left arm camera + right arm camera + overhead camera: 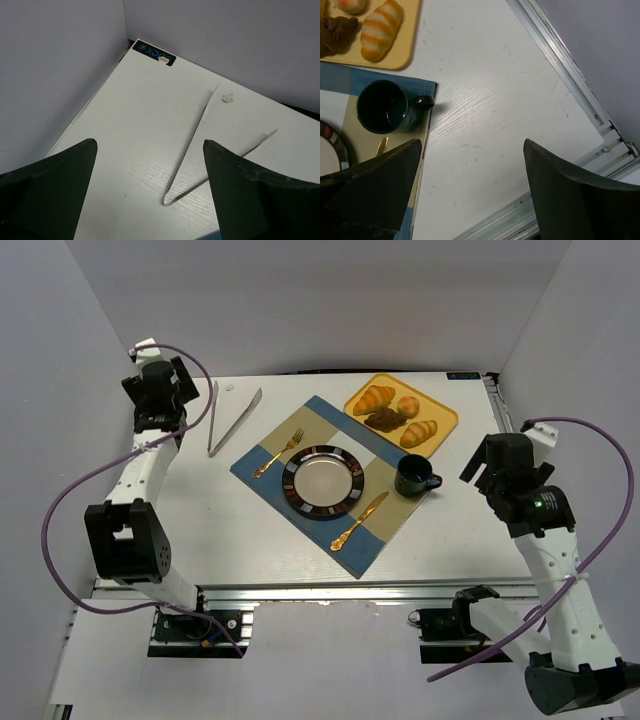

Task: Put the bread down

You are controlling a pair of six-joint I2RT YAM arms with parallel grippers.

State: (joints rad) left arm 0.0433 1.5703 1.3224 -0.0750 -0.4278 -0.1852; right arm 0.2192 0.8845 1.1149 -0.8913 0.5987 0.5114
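Note:
The bread (385,419), a small dark-brown lumpy pastry, lies on the yellow tray (446,416) at the back right, between two golden croissants and a round bun; its edge also shows in the right wrist view (335,34). My left gripper (150,145) stands open over the back-left of the table, high above and beside metal tongs (193,140), holding nothing. Near the table's right edge my right gripper (472,142) hangs open and empty, to the right of a dark mug (382,106). An empty plate (291,485) sits on the placemat (320,415).
A gold fork (278,455) lies left of the plate and a gold knife (360,521) to its right. The mug (413,476) stands between plate and tray. The tongs (225,420) lie at the back left. White walls enclose three sides.

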